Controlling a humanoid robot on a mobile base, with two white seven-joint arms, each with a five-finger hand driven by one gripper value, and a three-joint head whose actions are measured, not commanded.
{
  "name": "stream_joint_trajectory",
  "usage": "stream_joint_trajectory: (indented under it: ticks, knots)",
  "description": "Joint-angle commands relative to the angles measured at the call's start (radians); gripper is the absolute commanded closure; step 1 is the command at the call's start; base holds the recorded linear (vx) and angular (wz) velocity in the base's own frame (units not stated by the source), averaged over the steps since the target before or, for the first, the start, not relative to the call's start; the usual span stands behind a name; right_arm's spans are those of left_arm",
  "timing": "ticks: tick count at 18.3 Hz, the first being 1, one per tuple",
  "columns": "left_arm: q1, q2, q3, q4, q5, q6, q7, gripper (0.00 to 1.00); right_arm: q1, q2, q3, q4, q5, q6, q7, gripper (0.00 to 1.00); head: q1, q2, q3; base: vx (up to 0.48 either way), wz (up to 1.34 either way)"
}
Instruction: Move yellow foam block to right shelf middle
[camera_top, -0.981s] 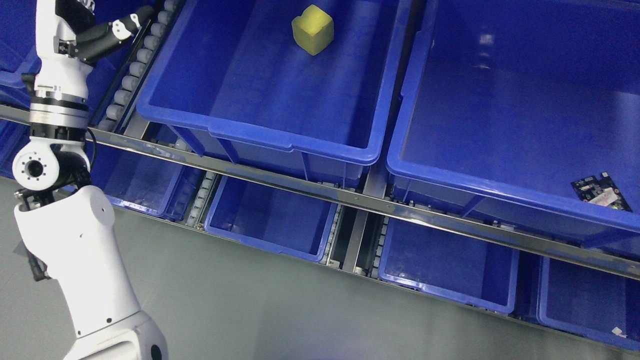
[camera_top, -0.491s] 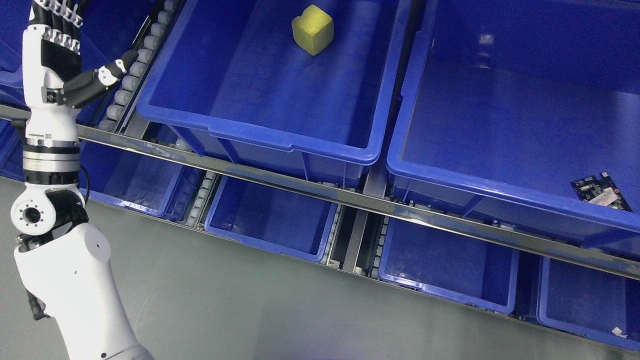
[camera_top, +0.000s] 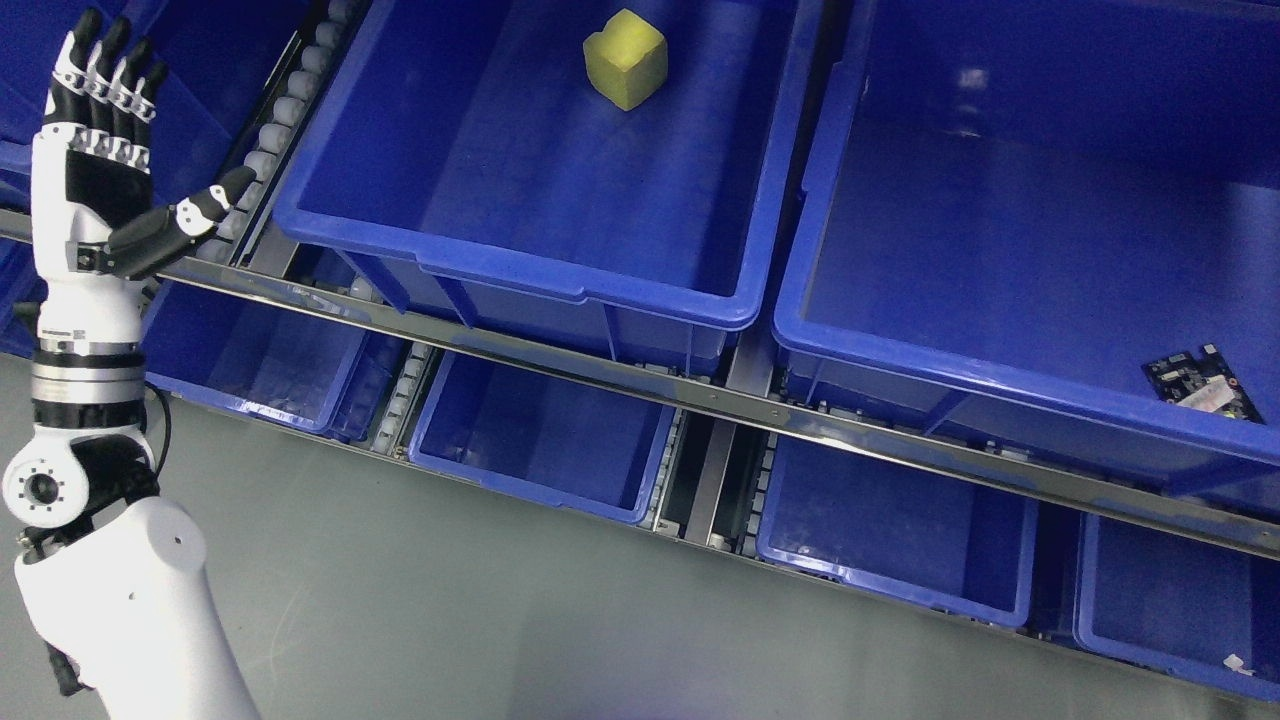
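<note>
Raised at far left of the frame: left hand, fingers straight, thumb out, gripping nothing. Top centre, well apart: yellow block lying in a blue bin.

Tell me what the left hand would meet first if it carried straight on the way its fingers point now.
Probably nothing the picture shows. The left hand is open, fingers pointing up toward the top left corner, over a partly visible blue bin at the left edge. The yellow foam block lies far to its right, off that line. Depth is unclear.
</note>
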Motion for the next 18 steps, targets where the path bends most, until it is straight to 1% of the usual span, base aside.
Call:
stream_joint_trajectory:
  ticks: [1,3,4,7,8,9,11,13,15,16,17,18]
  knots:
    - [0.037,0.017,0.062,0.012,0.084,0.024,-0.022,0.00,0.002,-0.017,0.000,-0.017,0.003,0.001,0.000,0.00,0.0000,0.000,0.000,0.000,0.00]
    - [0.040,0.017,0.084,0.066,0.082,-0.052,0.014,0.00,0.002,-0.017,0.000,-0.017,0.003,0.001,0.000,0.00,0.0000,0.000,0.000,0.000,0.00]
    - [0.040,0.017,0.079,0.084,0.075,-0.081,0.050,0.00,0.002,-0.017,0.000,-0.017,0.003,0.001,0.000,0.00,0.0000,0.000,0.000,0.000,0.00]
    - [0.032,0.017,0.059,0.098,-0.009,-0.091,0.074,0.00,0.002,-0.017,0.000,-0.017,0.003,-0.001,0.000,0.00,0.0000,0.000,0.000,0.000,0.00]
    - [0.031,0.017,0.058,0.100,-0.016,-0.091,0.098,0.00,0.002,-0.017,0.000,-0.017,0.003,0.001,0.000,0.00,0.0000,0.000,0.000,0.000,0.00]
    - [0.012,0.017,0.047,0.104,-0.019,-0.091,0.160,0.00,0.002,-0.017,0.000,-0.017,0.003,0.001,0.000,0.00,0.0000,0.000,0.000,0.000,0.00]
    - [-0.011,0.017,0.026,0.127,-0.020,-0.089,0.239,0.00,0.002,-0.017,0.000,-0.017,0.003,0.001,0.000,0.00,0.0000,0.000,0.000,0.000,0.00]
    - [-0.032,0.017,-0.013,0.155,-0.023,-0.089,0.351,0.00,0.002,-0.017,0.000,-0.017,0.003,0.001,0.000,0.00,0.0000,0.000,0.000,0.000,0.00]
    - [-0.042,0.017,-0.046,0.153,-0.040,-0.089,0.415,0.00,0.002,-0.017,0.000,-0.017,0.003,0.001,0.000,0.00,0.0000,0.000,0.000,0.000,0.00]
    - [-0.038,0.017,-0.097,0.149,-0.052,-0.091,0.457,0.00,0.002,-0.017,0.000,-0.017,0.003,0.001,0.000,0.00,0.0000,0.000,0.000,0.000,0.00]
    - [-0.032,0.017,-0.153,0.143,-0.054,-0.103,0.454,0.00,0.002,-0.017,0.000,-0.017,0.003,0.001,0.000,0.00,0.0000,0.000,0.000,0.000,0.00]
    - [-0.031,0.017,-0.196,0.143,-0.054,-0.140,0.451,0.00,0.002,-0.017,0.000,-0.017,0.003,0.001,0.000,0.00,0.0000,0.000,0.000,0.000,0.00]
